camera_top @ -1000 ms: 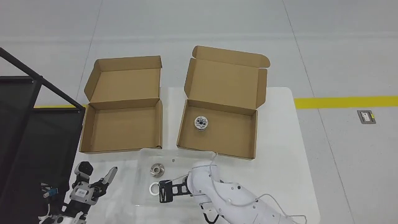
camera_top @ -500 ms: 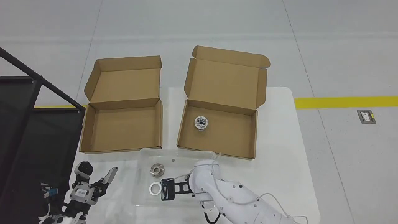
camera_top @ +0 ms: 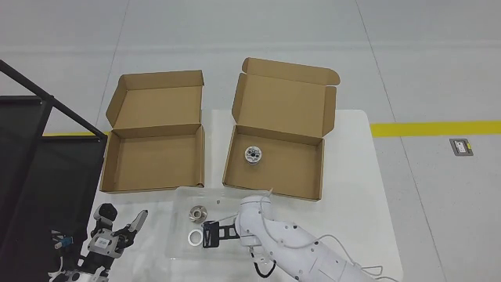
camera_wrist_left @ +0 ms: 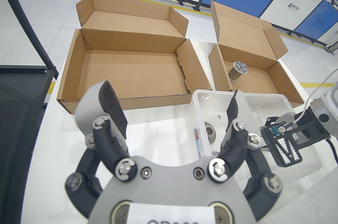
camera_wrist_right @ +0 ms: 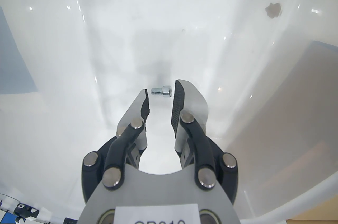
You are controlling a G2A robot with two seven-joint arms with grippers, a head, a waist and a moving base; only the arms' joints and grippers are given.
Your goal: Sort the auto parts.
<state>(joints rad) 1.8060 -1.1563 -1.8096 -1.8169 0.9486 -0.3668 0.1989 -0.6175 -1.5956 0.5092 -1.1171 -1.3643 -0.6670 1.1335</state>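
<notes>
One bolt (camera_wrist_right: pixel 161 91) lies on the bin (camera_wrist_right: pixel 264 24) floor, crosswise between the tips of the right gripper (camera_wrist_right: pixel 161 87); its fingers stand parted either side, gripping nothing; the step in hand looks like the pick-up; next it must close squarely on the bolt, then lift straight up; bin walls curve up ahead of the tips and beside them, so the free room is overhead; the left gripper (camera_wrist_left: pixel 171 89) hangs open and empty outside the bin.

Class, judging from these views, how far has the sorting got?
Done: one gear-like part sits in the right box. In hand: the right gripper, open, straddles a bolt in the bin, not yet gripped. Left: bolt, flange and ring to sort.
</notes>
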